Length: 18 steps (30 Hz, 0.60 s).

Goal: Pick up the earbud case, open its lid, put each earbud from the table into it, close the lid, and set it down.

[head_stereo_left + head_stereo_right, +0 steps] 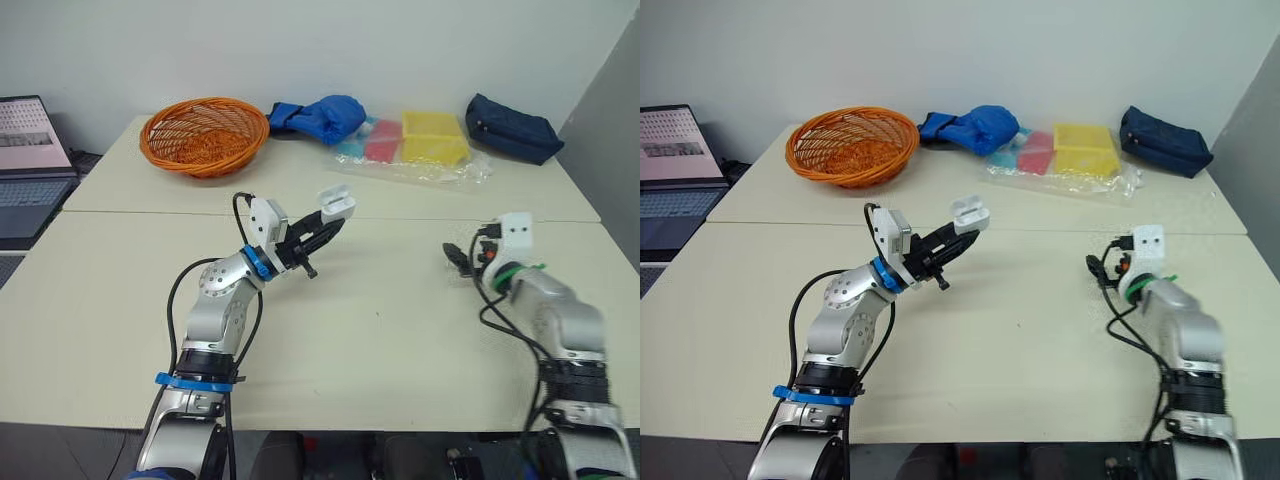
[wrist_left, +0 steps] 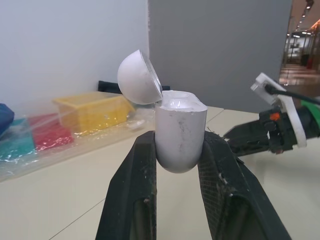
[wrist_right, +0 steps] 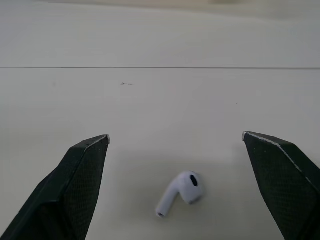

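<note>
White glossy earbud point(image 3: 180, 192) lies before our wide-open right gripper point(image 3: 175, 136): probably light, slippery, best pinched at its stem. Our left gripper point(image 2: 180, 139) clamps the open case point(image 2: 180, 122).

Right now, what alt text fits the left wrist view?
The left hand grips a white case upright, its lid hinged open. A yellow box sits on the table behind it.
</note>
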### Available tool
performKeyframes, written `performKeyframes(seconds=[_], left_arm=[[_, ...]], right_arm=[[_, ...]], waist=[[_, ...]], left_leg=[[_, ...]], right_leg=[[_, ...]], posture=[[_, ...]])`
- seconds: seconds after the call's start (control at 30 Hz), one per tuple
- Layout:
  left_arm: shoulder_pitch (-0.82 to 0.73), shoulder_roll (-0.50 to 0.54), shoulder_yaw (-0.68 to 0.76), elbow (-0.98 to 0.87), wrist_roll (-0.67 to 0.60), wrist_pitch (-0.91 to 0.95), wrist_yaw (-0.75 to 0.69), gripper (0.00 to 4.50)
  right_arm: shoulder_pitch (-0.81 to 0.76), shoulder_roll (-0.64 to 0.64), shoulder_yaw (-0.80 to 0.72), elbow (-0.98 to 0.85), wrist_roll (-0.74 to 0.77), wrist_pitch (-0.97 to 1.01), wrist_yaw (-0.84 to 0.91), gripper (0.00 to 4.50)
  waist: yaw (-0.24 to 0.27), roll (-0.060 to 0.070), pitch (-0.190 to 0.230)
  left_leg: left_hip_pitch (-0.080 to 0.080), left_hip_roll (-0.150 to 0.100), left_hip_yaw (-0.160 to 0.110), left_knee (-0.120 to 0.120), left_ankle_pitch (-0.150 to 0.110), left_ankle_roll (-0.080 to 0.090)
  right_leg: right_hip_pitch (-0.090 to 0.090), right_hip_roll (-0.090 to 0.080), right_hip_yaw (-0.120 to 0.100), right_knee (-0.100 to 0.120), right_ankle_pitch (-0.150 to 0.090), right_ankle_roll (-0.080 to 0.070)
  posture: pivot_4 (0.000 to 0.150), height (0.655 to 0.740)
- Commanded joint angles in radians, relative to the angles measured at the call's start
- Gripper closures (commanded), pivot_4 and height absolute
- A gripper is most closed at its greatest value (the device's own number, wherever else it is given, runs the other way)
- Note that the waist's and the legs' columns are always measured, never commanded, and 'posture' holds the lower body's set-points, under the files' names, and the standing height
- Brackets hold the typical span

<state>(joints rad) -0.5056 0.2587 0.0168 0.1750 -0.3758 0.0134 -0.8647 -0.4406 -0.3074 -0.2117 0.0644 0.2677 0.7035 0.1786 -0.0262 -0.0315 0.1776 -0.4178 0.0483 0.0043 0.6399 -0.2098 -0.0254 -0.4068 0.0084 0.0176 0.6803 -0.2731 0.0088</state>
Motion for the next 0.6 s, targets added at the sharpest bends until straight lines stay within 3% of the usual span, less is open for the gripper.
performKeyframes(seconds=[0.03, 0.17, 0.53, 0.6], left_arm=[[-0.005, 0.004, 0.010, -0.029, 0.000, -0.028, 0.008, 3.72], [-0.013, 0.011, 0.014, -0.053, 0.003, -0.018, 0.029, 3.72], [-0.005, 0.021, 0.000, -0.147, -0.002, 0.034, 0.073, 3.72], [-0.006, 0.020, -0.002, -0.150, -0.003, 0.038, 0.075, 3.72]], right_arm=[[0.003, 0.018, 0.000, -0.020, -0.049, -0.054, -0.074, 0.04], [0.032, 0.053, 0.000, 0.009, -0.120, -0.119, -0.176, 0.04], [0.069, 0.233, -0.027, -0.038, -0.100, -0.101, -0.309, 0.04], [0.060, 0.251, -0.055, -0.023, -0.094, -0.099, -0.340, 0.40]], waist=[[0.004, 0.000, 0.000], [0.005, 0.000, 0.000], [-0.002, 0.000, 0.000], [-0.002, 0.000, 0.000]], left_leg=[[-0.001, -0.001, 0.000, 0.000, 0.000, 0.000], [-0.001, -0.002, 0.002, 0.000, 0.000, 0.000], [0.001, 0.000, 0.000, 0.000, 0.000, 0.000], [0.001, 0.000, 0.001, 0.000, 0.000, 0.000]], right_leg=[[0.000, -0.001, 0.000, 0.000, 0.000, 0.000], [0.000, -0.003, 0.001, -0.002, -0.001, 0.002], [0.000, 0.000, 0.000, 0.001, -0.001, 0.001], [0.000, -0.001, 0.001, 0.001, -0.001, 0.001]], posture=[[0.150, 0.7400], [0.150, 0.7400], [0.150, 0.7400], [0.150, 0.7400]])
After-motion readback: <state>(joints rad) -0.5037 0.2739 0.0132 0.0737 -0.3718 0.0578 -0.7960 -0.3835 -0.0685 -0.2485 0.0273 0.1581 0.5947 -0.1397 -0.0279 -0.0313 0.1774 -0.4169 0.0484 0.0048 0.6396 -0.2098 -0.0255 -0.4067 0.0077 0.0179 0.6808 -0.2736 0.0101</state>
